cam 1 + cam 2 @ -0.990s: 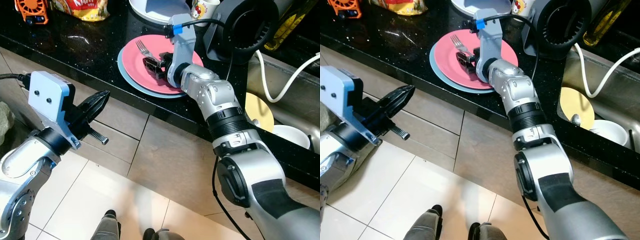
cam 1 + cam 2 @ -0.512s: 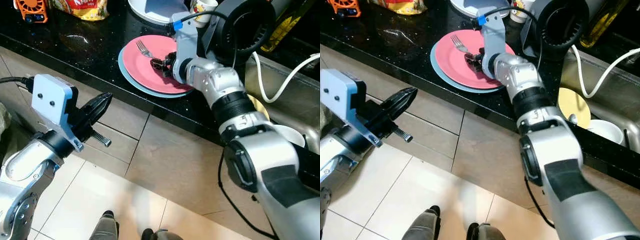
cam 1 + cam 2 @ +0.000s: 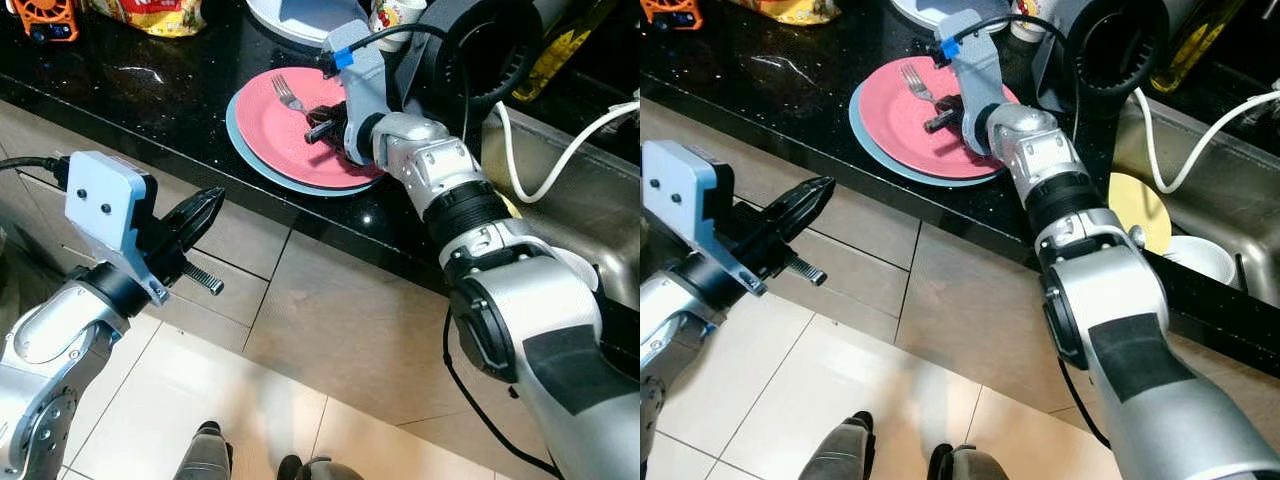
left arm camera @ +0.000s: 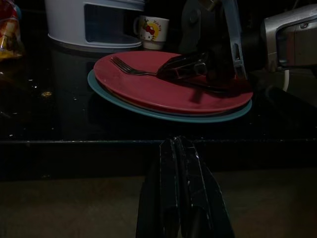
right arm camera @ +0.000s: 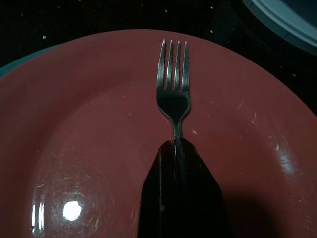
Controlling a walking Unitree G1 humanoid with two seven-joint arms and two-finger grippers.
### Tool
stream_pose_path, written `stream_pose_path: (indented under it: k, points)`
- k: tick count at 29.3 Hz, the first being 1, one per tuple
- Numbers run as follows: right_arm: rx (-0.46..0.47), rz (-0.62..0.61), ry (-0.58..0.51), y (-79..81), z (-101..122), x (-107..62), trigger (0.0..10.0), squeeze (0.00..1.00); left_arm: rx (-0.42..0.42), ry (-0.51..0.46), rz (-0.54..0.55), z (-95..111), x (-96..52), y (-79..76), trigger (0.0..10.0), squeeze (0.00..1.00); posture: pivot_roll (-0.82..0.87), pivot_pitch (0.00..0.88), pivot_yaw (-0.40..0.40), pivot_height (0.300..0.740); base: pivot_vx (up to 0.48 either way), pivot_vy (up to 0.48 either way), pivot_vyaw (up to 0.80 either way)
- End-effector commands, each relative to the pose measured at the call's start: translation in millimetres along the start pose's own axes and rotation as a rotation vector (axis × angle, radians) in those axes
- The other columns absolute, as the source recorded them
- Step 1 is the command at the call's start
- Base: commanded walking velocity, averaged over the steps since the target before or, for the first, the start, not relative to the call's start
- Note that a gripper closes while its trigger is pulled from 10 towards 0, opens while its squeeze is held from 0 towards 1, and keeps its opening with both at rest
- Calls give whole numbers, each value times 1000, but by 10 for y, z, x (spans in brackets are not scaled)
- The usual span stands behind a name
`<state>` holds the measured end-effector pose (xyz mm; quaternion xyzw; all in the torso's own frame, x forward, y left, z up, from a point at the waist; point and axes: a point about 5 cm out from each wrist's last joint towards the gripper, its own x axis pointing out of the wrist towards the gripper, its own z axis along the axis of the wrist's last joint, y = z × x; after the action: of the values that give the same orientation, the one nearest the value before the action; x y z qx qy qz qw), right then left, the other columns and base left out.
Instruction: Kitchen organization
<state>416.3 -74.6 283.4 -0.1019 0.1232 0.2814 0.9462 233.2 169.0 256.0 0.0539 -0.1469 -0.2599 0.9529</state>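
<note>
Right wrist view: our right gripper has its fingers pressed together on the handle of the fork, tines pointing away, fork lying on the pink plate. Looks like a firm pinch, but we can't tell if the fork is off the plate surface yet.

From the head cameras, the pink plate sits stacked on a blue plate on the black counter, near its front edge. Our right arm reaches across to it from the sink side. The sink holds a yellow plate and a white bowl.

Our left gripper hangs in front of the cabinets below the counter, fingers together, holding nothing.

Progress, as we judge it: early. Fork is gripped, not relocated. Both plates are on the counter, plus a mug and a white appliance behind them. Likely remaining: lift the fork clear, put it away or in the sink, then deal with the plates.
</note>
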Motion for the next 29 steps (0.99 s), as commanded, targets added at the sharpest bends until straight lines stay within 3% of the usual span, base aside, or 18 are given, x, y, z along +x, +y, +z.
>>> stream_pose_path:
  k: [1,8,9,11,12,13,16,20,23,24,25,26,27,29]
  points:
    - [41,-12,139,-75,-357,14,0,0,-13,-6,-19,-9,-3,-61,10000,0,181,204,-238,740,0,0,0]
    - [138,51,125,-11,-410,38,0,0,-10,-7,-18,-5,1,-54,10000,0,187,203,-233,740,0,0,0]
    - [227,100,52,21,-310,35,0,0,-8,-8,-18,0,2,-50,10000,0,190,200,-229,740,0,0,0]
    - [311,168,-8,52,-213,18,0,0,-7,-9,-18,5,2,-45,10000,0,191,201,-227,740,0,0,0]
    - [311,168,-8,52,-213,18,0,0,-7,-9,-18,5,2,-45,10000,0,191,201,-227,740,0,0,0]
    - [394,245,-89,69,-86,-19,0,0,-5,-10,-20,8,4,-43,10000,0,193,199,-223,740,0,0,0]
    - [448,298,-158,69,16,-57,0,0,-4,-11,-22,12,9,-36,10000,0,193,196,-216,740,0,0,0]
    - [459,319,-212,52,77,-86,0,0,-3,-12,-25,13,18,-35,10000,0,192,193,-211,740,0,0,0]
    - [395,299,-281,21,128,-113,510,0,-2,-12,-30,12,29,-33,10000,0,191,194,-208,740,0,0,0]
    - [385,295,-290,18,135,-117,4824,0,-2,-12,-31,12,30,-33,10000,0,191,194,-208,740,0,0,0]
    - [378,284,-301,11,146,-121,10000,0,-2,-12,-31,11,31,-33,10000,0,191,194,-206,740,0,0,0]
    - [375,270,-315,4,164,-123,10000,118,-2,-12,-32,12,33,-32,10000,0,190,196,-206,740,0,0,0]
    - [371,261,-331,2,187,-126,10000,953,-2,-13,-33,12,34,-33,10000,0,190,196,-206,740,0,0,0]
    - [358,254,-352,4,223,-131,10000,1000,-3,-13,-34,11,37,-36,10000,0,190,196,-206,740,0,0,0]
